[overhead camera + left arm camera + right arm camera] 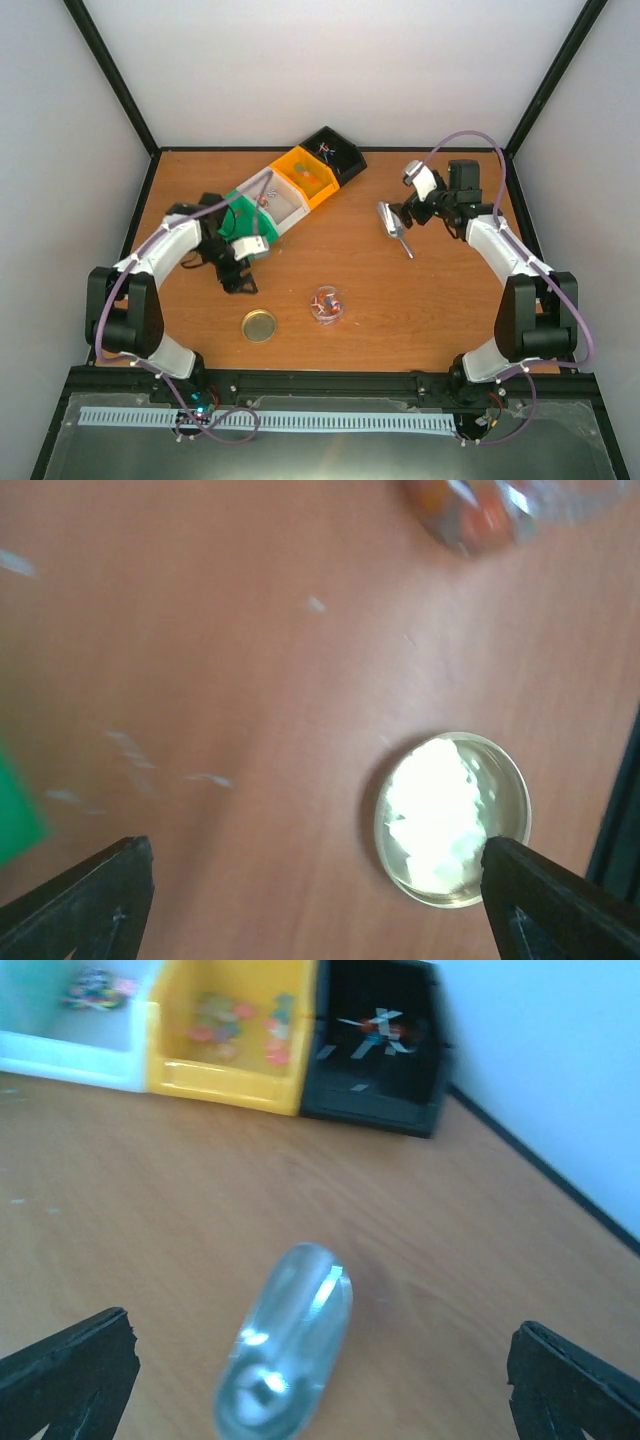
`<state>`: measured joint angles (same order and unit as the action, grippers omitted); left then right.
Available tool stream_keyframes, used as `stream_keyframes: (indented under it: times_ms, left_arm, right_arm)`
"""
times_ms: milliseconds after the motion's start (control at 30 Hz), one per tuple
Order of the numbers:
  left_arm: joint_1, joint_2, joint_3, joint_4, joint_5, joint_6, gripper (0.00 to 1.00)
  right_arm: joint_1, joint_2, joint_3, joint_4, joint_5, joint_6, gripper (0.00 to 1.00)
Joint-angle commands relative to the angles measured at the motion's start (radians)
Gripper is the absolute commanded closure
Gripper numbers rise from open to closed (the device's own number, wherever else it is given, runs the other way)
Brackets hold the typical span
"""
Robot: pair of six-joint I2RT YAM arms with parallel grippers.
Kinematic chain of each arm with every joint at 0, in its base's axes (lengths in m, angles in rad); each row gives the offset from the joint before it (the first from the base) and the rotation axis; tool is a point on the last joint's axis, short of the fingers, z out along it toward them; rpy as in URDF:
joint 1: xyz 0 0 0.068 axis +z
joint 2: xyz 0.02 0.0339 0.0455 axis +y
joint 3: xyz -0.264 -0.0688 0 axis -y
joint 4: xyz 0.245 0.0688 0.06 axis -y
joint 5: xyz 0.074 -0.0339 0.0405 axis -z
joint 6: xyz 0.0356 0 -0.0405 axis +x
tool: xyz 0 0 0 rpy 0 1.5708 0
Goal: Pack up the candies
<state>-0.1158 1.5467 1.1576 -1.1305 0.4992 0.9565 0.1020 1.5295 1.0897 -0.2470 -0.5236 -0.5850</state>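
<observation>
From above, a few wrapped candies (323,302) sit in a small clear jar (338,312) mid-table and more remain in the plastic bins (322,193). The round gold lid (259,325) lies off, so packing looks far from done. In the left wrist view, the left claw (315,850) is spread and empty over that glossy lid. In the right wrist view, the right claw (320,1322) is released, with the smooth metal scoop (285,1345) lying untouched between its fingers.

I find the table (430,300) a smooth, satin wood-grain top with faint pale scuffs. Lid (452,818): gold metal, glossy, with strong glare. Scoop (285,1350): polished, mirror-bright metal. Yellow bin (225,1088), black bin (375,1110) and white bin (70,1055): smooth moulded plastic. Candies (235,1020): wrapped, their finish too blurred to grade. My right gripper's fingers (70,1370): matt black.
</observation>
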Motion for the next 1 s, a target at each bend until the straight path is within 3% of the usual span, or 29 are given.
stream_keyframes:
  times_ms: [0, 167, 300, 433, 667, 867, 967]
  left_arm:
    - [-0.068, -0.065, -0.139, 0.101, -0.089, 0.14, 0.11]
    - [-0.153, -0.058, -0.241, 0.164, -0.147, 0.152, 0.22]
    - [-0.204, -0.067, -0.302, 0.23, -0.159, 0.127, 0.24]
    - [-0.248, -0.034, -0.32, 0.296, -0.196, 0.064, 0.28]
    - [-0.31, 0.001, -0.362, 0.465, -0.35, 0.003, 0.46]
    - [-0.315, -0.01, -0.369, 0.521, -0.374, -0.019, 0.63]
    - [-0.314, 0.026, -0.315, 0.481, -0.36, -0.072, 0.79]
  right_arm:
    - [-0.039, 0.003, 0.026, 0.12, 0.182, 0.036, 0.0]
    - [-0.074, 0.022, 0.08, 0.081, 0.161, 0.056, 0.0]
    - [-0.084, 0.059, 0.146, -0.042, 0.098, 0.06, 0.0]
    - [-0.087, 0.05, 0.139, -0.054, 0.03, 0.106, 0.0]
    - [-0.087, 0.014, 0.09, 0.003, 0.051, 0.135, 0.0]
    - [-0.094, -0.037, -0.001, 0.06, -0.015, 0.066, 0.0]
    - [-0.094, -0.003, 0.069, -0.089, -0.114, -0.025, 0.0]
